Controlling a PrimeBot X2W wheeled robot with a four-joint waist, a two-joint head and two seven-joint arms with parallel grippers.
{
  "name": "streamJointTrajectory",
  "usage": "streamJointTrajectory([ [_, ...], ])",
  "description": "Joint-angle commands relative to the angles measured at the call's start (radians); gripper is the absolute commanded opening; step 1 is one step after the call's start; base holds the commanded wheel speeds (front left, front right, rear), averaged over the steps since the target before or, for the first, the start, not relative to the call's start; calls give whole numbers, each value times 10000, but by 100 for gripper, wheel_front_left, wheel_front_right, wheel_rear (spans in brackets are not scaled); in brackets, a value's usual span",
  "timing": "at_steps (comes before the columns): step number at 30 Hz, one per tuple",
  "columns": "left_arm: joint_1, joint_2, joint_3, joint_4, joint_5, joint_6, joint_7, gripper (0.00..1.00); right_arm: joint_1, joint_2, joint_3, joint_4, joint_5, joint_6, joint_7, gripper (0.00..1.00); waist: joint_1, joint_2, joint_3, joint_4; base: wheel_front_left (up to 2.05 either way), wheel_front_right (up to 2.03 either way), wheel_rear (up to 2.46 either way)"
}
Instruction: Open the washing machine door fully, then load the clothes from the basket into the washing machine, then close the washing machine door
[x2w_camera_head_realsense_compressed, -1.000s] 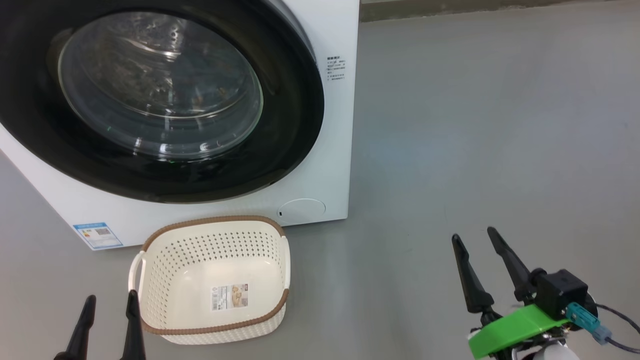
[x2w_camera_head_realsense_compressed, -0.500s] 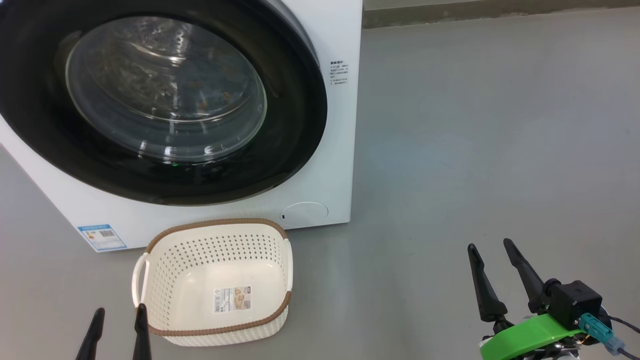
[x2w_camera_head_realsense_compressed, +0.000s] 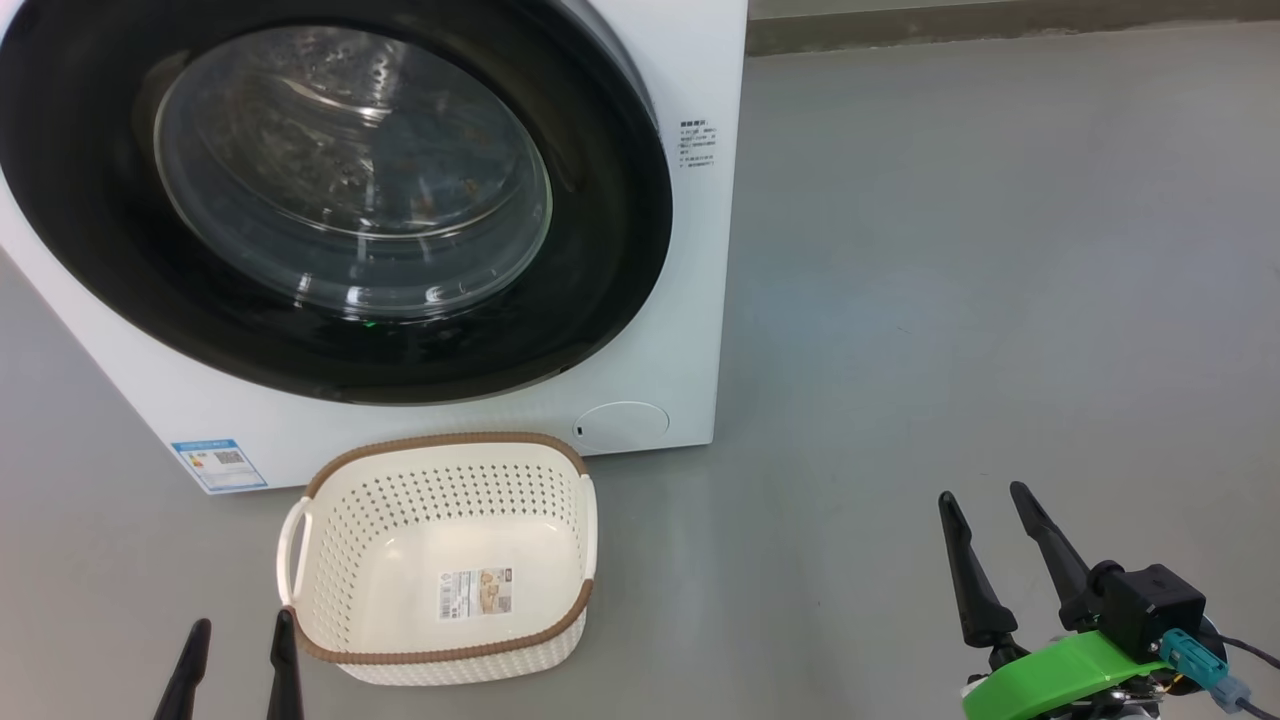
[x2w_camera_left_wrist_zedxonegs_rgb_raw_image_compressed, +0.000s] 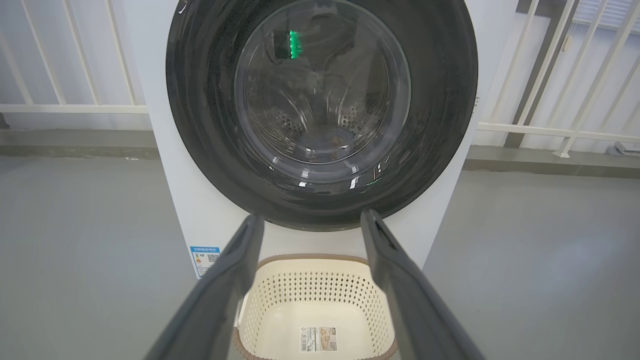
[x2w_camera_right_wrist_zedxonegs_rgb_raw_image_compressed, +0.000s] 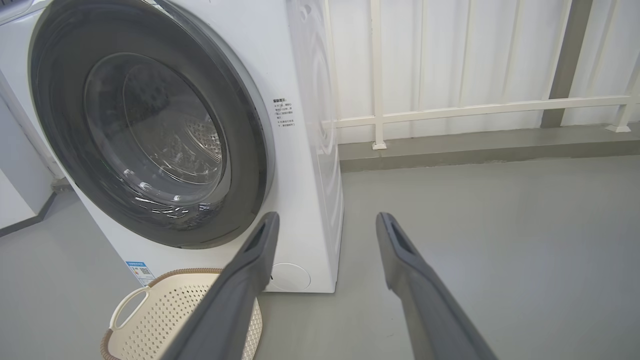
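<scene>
Grey smooth floor (x2w_camera_head_realsense_compressed: 950, 250) carries a big white front-loading washing machine (x2w_camera_head_realsense_compressed: 690, 300), its round black-rimmed glass door (x2w_camera_head_realsense_compressed: 600, 250) shut. A cream perforated plastic basket (x2w_camera_head_realsense_compressed: 440, 490) sits just before the machine. Nearby, left gripper (x2w_camera_head_realsense_compressed: 244, 618) and right gripper (x2w_camera_head_realsense_compressed: 980, 492) hover, fingers spread, grasping nothing.

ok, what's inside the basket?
Basket: just a label sticker on its bare cream bottom. Inner face of its near wall is hidden from the head view; the left claw covers its side edges in the left wrist view.
</scene>
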Motion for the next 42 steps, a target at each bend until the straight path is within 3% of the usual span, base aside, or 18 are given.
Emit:
streamJointTrajectory([
  [1,-192,23,326,-167,18,-29,-80,100,-5,9,166,-210,24,-29,-46,100,-1,0,-7,9,0,0,0],
  [22,-248,103,175,-197,-72,-29,-80,100,30,9,142,-184,81,-29,-46,100,-1,0,-21,59,0,0,0],
  [23,0,29,-128,35,-44,0,0,0,6,0,-63,38,2,0,0,0,-1,0,-21,60,0,0,0],
  [30,-34,-144,-214,502,-343,1,122,0,82,8,1,556,305,-1,75,0,1,0,-20,58,0,0,0],
  [34,-102,-135,-195,527,-798,0,236,0,75,0,-22,543,772,-2,189,0,22,0,-41,52,0,0,0],
  [42,-269,-119,-159,613,-1697,-2,461,0,28,-13,-66,554,1695,-3,414,0,0,0,-19,42,0,0,0],
])
